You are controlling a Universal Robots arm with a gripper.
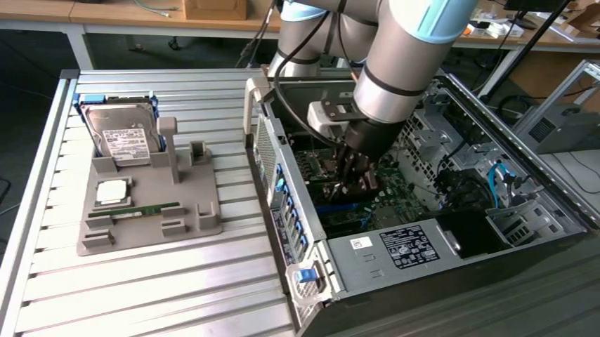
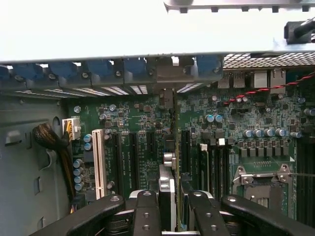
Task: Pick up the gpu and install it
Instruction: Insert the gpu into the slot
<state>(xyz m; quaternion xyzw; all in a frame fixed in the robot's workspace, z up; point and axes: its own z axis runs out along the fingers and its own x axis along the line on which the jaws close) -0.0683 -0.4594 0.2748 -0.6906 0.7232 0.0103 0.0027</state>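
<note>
Inside the case: the open grey desktop computer case (image 1: 394, 246) lies on its side on the slatted metal table (image 1: 140, 295), and the arm's black two-finger gripper (image 1: 355, 184) reaches down among its boards.
Jaws: partly closed, pinching the thin flat gpu card (image 2: 167, 196) edge-on between the black fingers (image 2: 146, 211).
Card position: upright, held over the green motherboard (image 2: 246, 123) – roughly in line with the long dark expansion slots (image 2: 133, 157), well away from the white slot (image 2: 98, 162). Whether its edge already touches a slot I cannot tell.
Bracket end: should meet the rear wall with the blue slot clips (image 2: 98, 69).
Doing it well: keep the card square to the slot, lower it straight, press evenly – a tilt could jam the edge connector.
Grey parts tray (image 1: 150, 210): holds the silver hard drive (image 1: 126, 137) and narrow green RAM stick (image 1: 140, 209), well apart from the work.
</note>
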